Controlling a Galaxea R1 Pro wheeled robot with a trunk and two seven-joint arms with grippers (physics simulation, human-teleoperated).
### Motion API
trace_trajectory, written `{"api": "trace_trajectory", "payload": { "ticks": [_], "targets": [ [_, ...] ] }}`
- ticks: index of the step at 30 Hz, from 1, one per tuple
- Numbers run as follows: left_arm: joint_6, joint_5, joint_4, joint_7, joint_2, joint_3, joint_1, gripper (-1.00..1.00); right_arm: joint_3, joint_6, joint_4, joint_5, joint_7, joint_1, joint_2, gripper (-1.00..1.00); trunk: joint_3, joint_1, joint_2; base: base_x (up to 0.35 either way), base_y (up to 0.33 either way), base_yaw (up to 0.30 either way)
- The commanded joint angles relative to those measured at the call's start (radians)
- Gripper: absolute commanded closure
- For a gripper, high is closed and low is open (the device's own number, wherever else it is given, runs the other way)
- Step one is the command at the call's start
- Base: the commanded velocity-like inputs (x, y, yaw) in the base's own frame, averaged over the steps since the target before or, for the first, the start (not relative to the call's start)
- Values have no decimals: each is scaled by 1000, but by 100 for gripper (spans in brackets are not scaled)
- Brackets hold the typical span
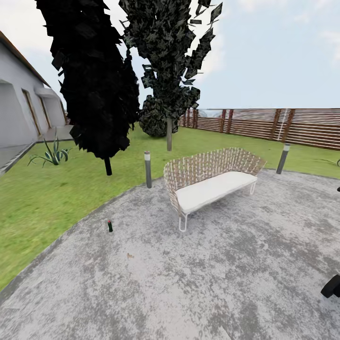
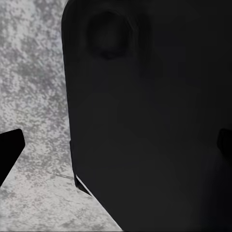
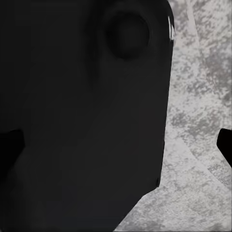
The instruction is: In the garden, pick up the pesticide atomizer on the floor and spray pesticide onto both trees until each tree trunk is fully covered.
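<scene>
The robot is facing the atomizer, which is standing upright on the floor near its curved lawn-side edge, left of the bench. Approach looks underway; next it needs driving closer and reaching down. Jaws: both open.

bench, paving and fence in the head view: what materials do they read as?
Bench: back looks like woven wicker or rattan, open tan lattice; flat white cushion seat; thin white legs, probably metal. Paving: matte grey mottled stone or concrete, speckled. Fence: brown horizontal slats on darker posts, likely wood.
</scene>
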Motion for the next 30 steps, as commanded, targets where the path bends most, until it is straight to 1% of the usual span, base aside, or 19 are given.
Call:
{"api": "trace_trajectory", "payload": {
  "ticks": [1, 7, 10, 15, 18, 23, 27, 28, 30],
  "targets": [
    [-3, 3, -1, -2, -2, 2, 2, -100, 1, 0, -6, 0, -3, -6, 6, -100, 0, 0, 0, 0, 0, 0],
    [-4, 3, -6, -2, -3, 2, 0, -100, 0, -20, -37, 0, -3, -8, 37, -100, 0, 0, 0, 0, 0, 0],
    [-5, 1, -15, -2, -3, -3, -2, -100, -1, -37, -40, 0, -3, -8, 35, -100, 0, 0, 0, 0, 0, 0],
    [-29, -2, -44, 3, 13, -4, -4, -100, 0, -65, -64, 1, -4, -8, 22, -100, 0, 0, 0, 0, 0, 0],
    [-46, -2, -61, 12, 29, -3, -17, -100, -2, -82, -81, 1, -6, -8, 5, -100, 0, 0, 0, 0, 0, 0],
    [-74, 2, -89, 16, 58, 18, -45, -100, -4, -110, -109, -1, -5, -10, -23, -100, 0, 0, 0, 0, 0, 0],
    [-96, 4, -112, 16, 53, 25, -69, -100, -4, -132, -132, -3, -5, -27, -46, -100, 0, 0, 0, 0, 0, 0],
    [-338, 4, -266, 16, 52, 26, -164, -100, -4, -394, -443, -3, -5, -39, -57, -100, 0, 0, 0, 0, 0, 0],
    [-340, 4, -279, 15, 47, 29, -186, -100, -3, -402, -452, -2, -5, -72, -56, -100, 0, 0, 0, 0, 0, 0]
  ]
}}
